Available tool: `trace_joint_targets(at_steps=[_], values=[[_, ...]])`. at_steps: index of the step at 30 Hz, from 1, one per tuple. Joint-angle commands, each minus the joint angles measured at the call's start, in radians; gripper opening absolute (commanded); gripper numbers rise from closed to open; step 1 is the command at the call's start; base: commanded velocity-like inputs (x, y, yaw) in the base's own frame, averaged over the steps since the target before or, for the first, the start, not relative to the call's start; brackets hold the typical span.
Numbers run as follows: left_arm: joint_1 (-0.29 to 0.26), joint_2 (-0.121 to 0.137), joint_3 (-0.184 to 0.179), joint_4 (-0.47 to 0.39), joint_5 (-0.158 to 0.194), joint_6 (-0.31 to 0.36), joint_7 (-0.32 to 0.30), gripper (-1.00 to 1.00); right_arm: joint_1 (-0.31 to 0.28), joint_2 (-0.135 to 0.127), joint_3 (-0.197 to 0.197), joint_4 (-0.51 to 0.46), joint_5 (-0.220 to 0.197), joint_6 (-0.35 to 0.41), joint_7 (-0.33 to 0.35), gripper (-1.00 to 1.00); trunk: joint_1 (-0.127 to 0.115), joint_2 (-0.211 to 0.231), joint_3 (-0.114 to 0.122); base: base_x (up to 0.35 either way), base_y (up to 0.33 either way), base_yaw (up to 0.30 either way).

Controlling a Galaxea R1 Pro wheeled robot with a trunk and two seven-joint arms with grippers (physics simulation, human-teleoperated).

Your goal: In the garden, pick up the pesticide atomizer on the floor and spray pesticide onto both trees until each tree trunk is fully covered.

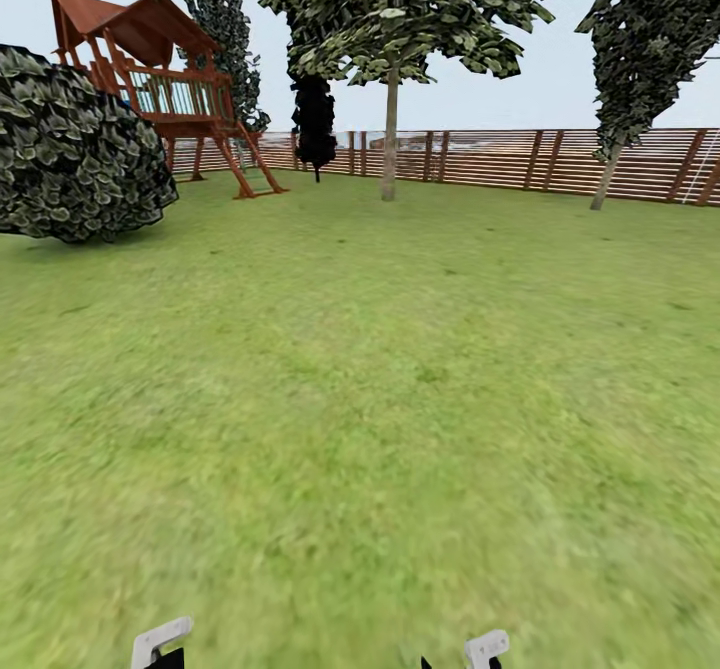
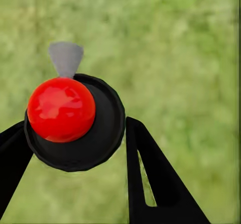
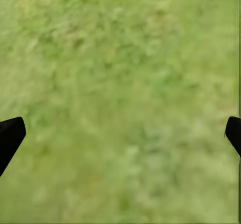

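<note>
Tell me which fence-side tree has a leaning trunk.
The right-hand tree by the fence leans; the middle tree's trunk stands straight.

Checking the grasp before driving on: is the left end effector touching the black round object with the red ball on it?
Touching. In the left wrist view, the left end effector has its fingers pressed against opposite sides of the black round object, with grass visible between them below it.

Green grass lawn (image 1: pixel 380 399) carries everything here. On it, far back, stand a wooden playhouse (image 1: pixel 165 89) on slanted legs, a broad-leaved bush (image 1: pixel 75 149) at the left, two grey-brown tree trunks (image 1: pixel 390 134) (image 1: pixel 606 177), and the brown slatted fence (image 1: pixel 520 159) closing the far edge.
</note>
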Motion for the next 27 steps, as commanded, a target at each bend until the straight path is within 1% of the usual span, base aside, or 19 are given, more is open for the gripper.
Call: trace_joint_targets(at_steps=[1,27], values=[[-0.001,0.0,-0.002,0.001,0.003,-0.004,0.003,-1.0,0.0,0.0,-0.009,0.0,0.006,-0.002,0.004,1.0,0.001,0.0,-0.001,0.338,-0.069,0.0],[-0.001,0.001,-0.001,0.001,0.003,-0.004,0.003,-1.0,0.0,0.0,-0.009,0.0,0.006,-0.002,0.004,1.0,0.001,0.0,-0.001,0.338,-0.072,0.0]])
